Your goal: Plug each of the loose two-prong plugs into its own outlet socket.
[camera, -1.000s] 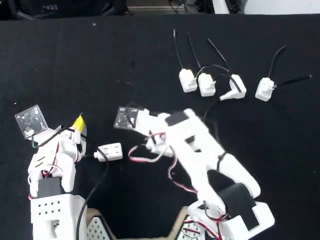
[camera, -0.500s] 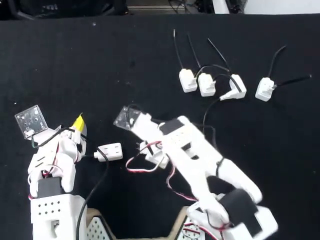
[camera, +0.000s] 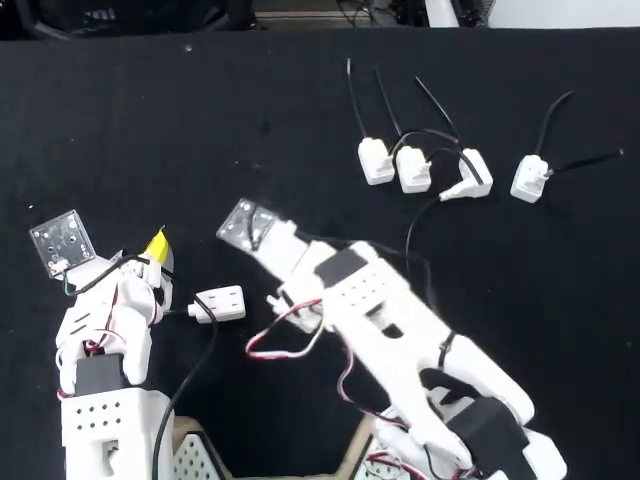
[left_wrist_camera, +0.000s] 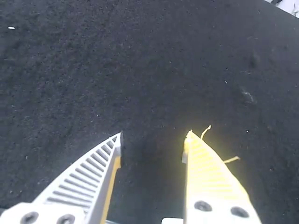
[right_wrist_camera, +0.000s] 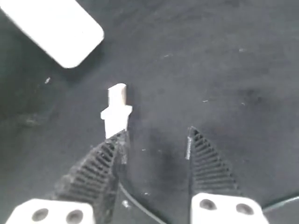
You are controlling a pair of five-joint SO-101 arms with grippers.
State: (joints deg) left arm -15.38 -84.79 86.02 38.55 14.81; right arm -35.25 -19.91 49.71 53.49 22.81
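Observation:
A white outlet socket block (camera: 222, 302) lies at the front left of the black table, its black cord trailing toward my left gripper. Several white two-prong plugs (camera: 375, 160) (camera: 413, 170) (camera: 470, 175) (camera: 528, 180) with black cords lie in a row at the back right. My right arm (camera: 350, 280) stretches from the front toward the block. My right gripper (right_wrist_camera: 156, 135) hangs open over bare cloth, the socket block (right_wrist_camera: 56, 30) a short way beyond it and a small white piece (right_wrist_camera: 116, 107) just past one fingertip. My left gripper (camera: 155, 250) (left_wrist_camera: 152, 137) stands open beside the block, holding nothing.
Red and white wires (camera: 290, 345) loop off the right arm above the cloth. The left arm's cable (camera: 195, 370) runs to the front along its base. The table's back edge (camera: 300, 25) borders dark clutter.
My right arm has swung left and stretched toward the socket block, its wrist edging up and to the left. The left arm, the block and the plugs have stayed put.

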